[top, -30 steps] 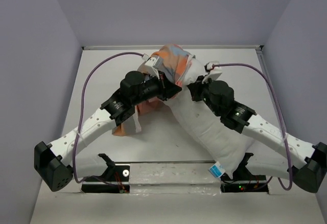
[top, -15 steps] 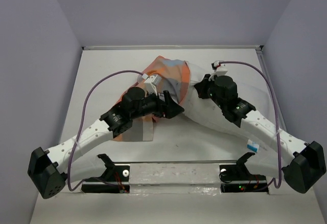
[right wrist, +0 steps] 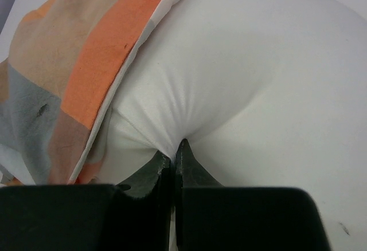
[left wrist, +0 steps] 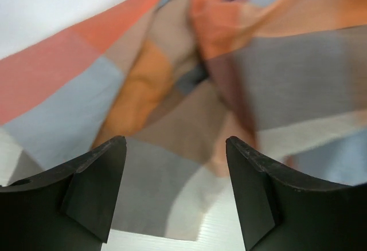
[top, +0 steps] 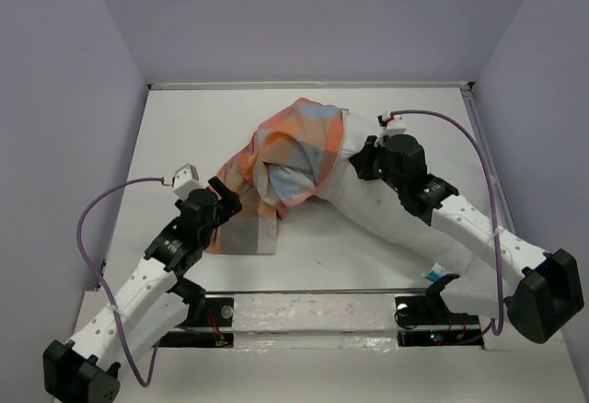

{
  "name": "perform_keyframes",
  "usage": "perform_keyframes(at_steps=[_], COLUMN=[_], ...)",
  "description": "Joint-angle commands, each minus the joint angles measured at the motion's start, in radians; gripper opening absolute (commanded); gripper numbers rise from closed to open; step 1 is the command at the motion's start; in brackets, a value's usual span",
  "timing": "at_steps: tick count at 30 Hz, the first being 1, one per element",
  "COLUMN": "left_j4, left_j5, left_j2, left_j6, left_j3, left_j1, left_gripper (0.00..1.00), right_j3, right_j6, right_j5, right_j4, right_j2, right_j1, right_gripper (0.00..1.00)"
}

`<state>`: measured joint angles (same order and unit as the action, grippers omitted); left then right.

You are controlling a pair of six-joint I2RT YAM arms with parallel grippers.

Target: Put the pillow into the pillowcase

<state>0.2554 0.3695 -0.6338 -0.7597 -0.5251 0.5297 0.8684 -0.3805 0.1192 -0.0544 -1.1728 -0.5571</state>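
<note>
The checked pillowcase [top: 287,155] lies crumpled mid-table, drawn over the far end of the white pillow [top: 391,214], whose tagged corner [top: 436,274] points to the near right. My left gripper [top: 228,197] stands open just off the pillowcase's near-left edge. In the left wrist view its fingers [left wrist: 97,182] are wide apart with only the cloth [left wrist: 172,90] lying beyond them. My right gripper [top: 364,160] is shut on a pinch of pillow fabric close to the case's opening. The right wrist view shows the jaws [right wrist: 172,153] closed on a white fold of pillow [right wrist: 258,79], with the pillowcase's hem [right wrist: 74,79] to the left.
Purple cables [top: 97,219] loop from both wrists. A clear strip with black clamps [top: 313,316] runs along the near edge between the arm bases. Grey walls close in the white table [top: 184,127] on the left, right and far sides.
My left gripper let go of the pillowcase, opened and drew back to the near left. The case settled lower over the pillow's end. The right gripper kept its pinch.
</note>
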Motion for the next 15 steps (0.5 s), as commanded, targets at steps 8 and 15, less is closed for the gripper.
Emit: perform_keyframes(at_steps=[8, 15], left_j4=[-0.007, -0.188], left_j5=[0.118, 0.015], left_j2=[-0.125, -0.391], left_j6=[-0.081, -0.004], left_j3=[0.100, 0.143], left_j1=[-0.168, -0.264], left_gripper=[0.79, 0.48], right_j3=[0.000, -0.002], right_j6=[0.003, 0.005], right_j5=[-0.070, -0.092], right_j4=[0.099, 0.100], right_j2=[0.079, 0.097], right_j1=[0.005, 0.005], right_gripper=[0.00, 0.00])
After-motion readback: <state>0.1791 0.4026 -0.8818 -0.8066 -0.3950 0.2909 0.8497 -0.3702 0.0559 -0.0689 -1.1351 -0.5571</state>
